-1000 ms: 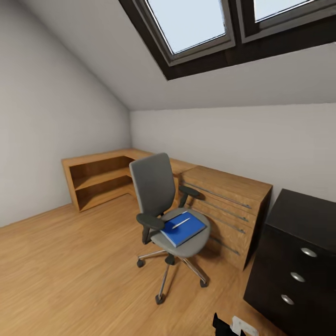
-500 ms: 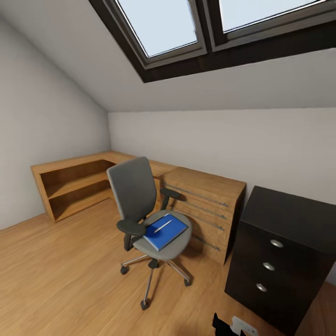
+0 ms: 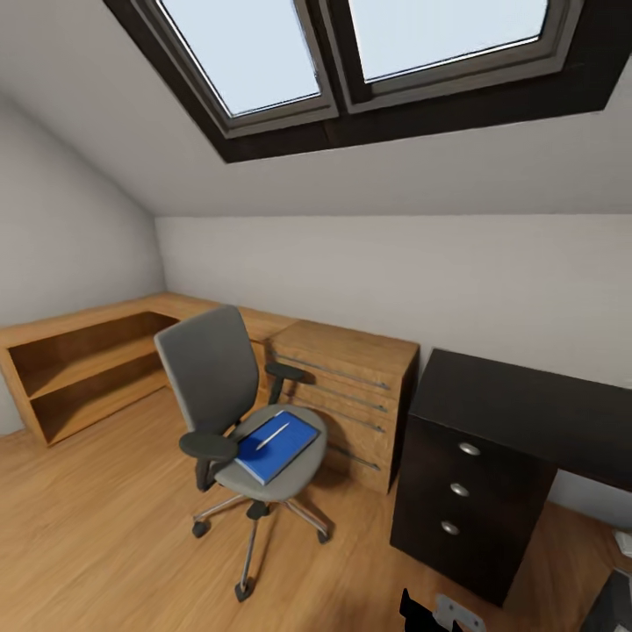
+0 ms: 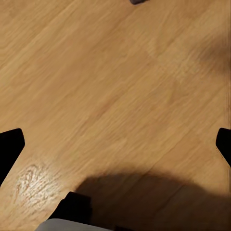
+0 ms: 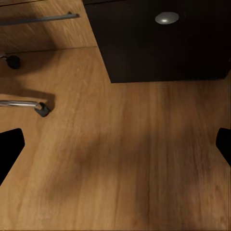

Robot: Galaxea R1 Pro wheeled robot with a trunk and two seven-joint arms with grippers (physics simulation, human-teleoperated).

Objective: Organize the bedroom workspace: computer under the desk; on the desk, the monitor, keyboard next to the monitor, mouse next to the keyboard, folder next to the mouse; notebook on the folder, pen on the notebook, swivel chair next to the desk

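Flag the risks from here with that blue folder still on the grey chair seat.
1. The thin silver pen lies loose on the flat blue folder; tilting the folder in a lift could roll it onto the wood floor.
2. The grey swivel chair stands on casters, so a push while reaching may roll it away.
3. The black drawer cabinet sits close beside the chair, narrowing the approach.
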